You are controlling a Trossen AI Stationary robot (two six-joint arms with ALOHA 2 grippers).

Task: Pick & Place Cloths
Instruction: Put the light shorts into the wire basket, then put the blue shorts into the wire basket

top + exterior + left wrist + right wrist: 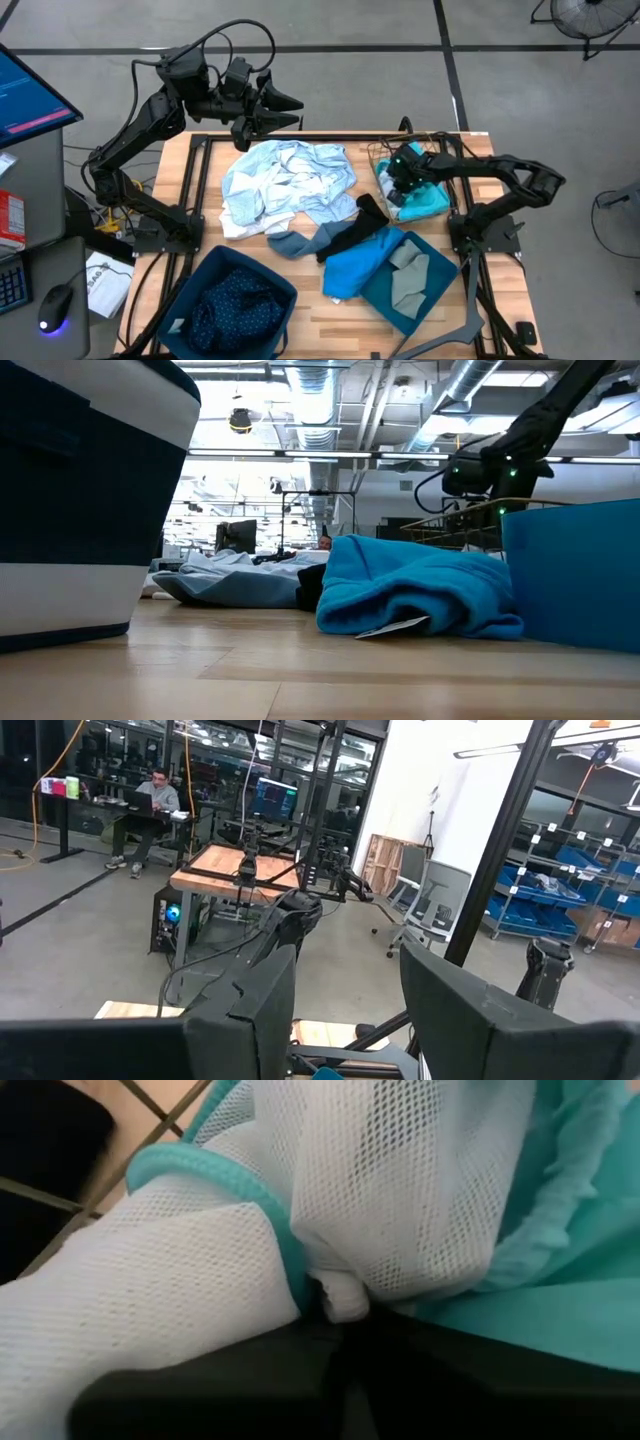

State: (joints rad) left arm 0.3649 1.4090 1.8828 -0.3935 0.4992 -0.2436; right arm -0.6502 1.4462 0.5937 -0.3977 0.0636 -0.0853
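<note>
White mesh cloth (400, 1190) with turquoise trim is pinched in the right gripper (403, 183), directly above the wire-mesh basket (385, 160); the left gripper (285, 112), part open and empty, is parked far to the left of it.

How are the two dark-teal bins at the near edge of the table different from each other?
The left bin holds a navy dotted cloth; the right bin holds a grey cloth. A bright blue cloth drapes over the right bin's rim; nothing hangs over the left bin's. Both are rigid, rectangular and open-topped.
</note>
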